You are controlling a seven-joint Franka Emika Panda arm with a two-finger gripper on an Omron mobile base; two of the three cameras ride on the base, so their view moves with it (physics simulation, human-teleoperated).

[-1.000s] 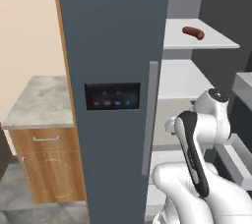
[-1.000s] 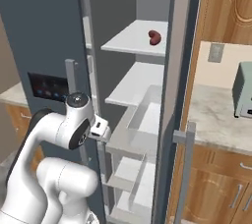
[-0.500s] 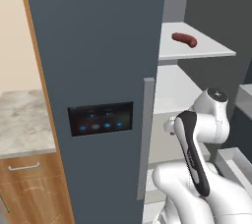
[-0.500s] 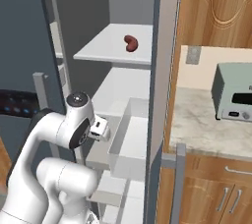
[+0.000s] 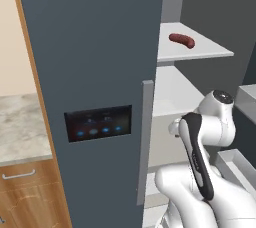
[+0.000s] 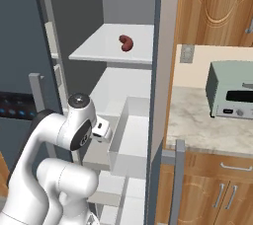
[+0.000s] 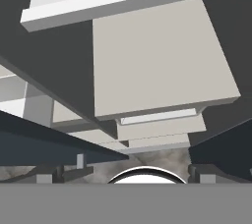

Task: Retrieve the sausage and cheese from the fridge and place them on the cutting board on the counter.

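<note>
The sausage point(image 5: 181, 40) lay mid-shelf in the open fridge point(image 5: 95, 72), well above the arm. With its gripper spread wide, the arm needed to rise and straddle the link crosswise.

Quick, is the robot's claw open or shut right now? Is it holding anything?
Gripper: open, holding nothing. The sausage lies on the fridge shelf.

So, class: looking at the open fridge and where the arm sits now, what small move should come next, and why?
Probably raise the arm and reach the open tool toward the sausage. The sausage lies alone on the upper white shelf of the fridge, whose right door is already open, while the arm is folded well below that shelf and holds nothing.
</note>
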